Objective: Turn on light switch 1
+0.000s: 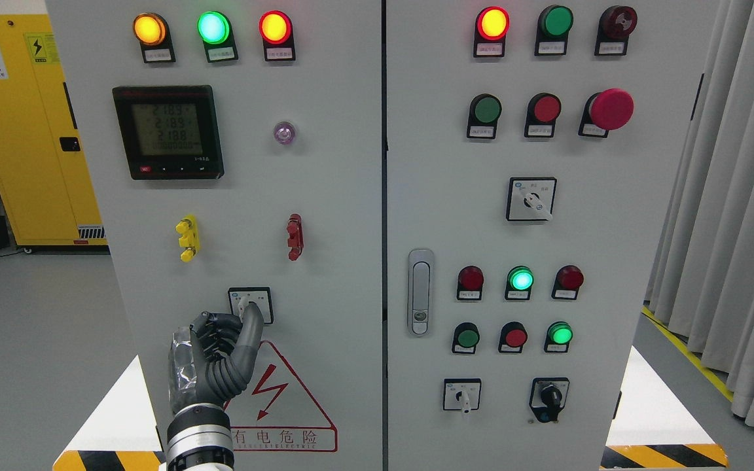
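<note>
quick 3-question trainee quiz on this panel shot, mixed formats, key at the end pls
1. True or false: the left hand has a finger on the small square switch above the warning triangle.
2. The lit lamp between two dark red ones on the right door is: A yellow, B green, C blue?
3. Fill in: the meter screen sits on the ___ door.

Key: 1 true; 2 B; 3 left.
</note>
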Tool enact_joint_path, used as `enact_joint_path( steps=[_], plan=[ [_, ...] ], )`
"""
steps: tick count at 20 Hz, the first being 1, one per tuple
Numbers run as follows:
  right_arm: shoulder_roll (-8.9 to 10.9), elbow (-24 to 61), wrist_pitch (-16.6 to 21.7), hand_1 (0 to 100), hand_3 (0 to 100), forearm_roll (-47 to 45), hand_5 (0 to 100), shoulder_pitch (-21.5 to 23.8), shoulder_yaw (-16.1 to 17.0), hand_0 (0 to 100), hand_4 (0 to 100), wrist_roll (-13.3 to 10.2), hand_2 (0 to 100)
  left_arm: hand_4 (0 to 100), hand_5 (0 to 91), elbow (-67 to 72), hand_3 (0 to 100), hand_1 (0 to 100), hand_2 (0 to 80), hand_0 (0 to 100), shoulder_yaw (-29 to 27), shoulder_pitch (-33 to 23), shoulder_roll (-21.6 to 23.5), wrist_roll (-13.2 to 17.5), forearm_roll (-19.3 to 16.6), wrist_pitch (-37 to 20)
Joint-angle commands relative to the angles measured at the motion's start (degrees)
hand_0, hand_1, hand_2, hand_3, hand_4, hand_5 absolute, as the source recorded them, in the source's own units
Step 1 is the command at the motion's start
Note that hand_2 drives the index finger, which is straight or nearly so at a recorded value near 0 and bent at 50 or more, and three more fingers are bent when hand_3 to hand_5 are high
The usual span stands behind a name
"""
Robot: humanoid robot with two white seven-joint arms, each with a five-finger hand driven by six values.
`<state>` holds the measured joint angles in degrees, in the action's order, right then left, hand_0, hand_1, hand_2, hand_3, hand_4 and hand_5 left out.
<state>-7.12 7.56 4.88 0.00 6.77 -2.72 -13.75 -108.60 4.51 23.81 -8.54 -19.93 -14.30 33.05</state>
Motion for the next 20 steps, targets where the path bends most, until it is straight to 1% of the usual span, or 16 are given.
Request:
enact_joint_path(
  steps=[1, 20],
  plan=[
    [0.0, 0.0, -0.04, 50, 0, -1.67, 0, 0.0, 0.0, 0, 0, 0.04, 4, 91, 85.6, 0.06, 82, 52, 62.9, 65, 0.06, 0.01, 0.01, 0.07, 0.15, -0.1],
    [0.0, 0.0, -0.04, 50, 0, -1.67, 0, 0.0, 0.0, 0, 0, 0.04, 4, 91, 85.0, 0.15, 83, 51, 61.4, 69, 0.42, 0.09, 0.01, 0.16, 0.15, 0.87]
  ],
)
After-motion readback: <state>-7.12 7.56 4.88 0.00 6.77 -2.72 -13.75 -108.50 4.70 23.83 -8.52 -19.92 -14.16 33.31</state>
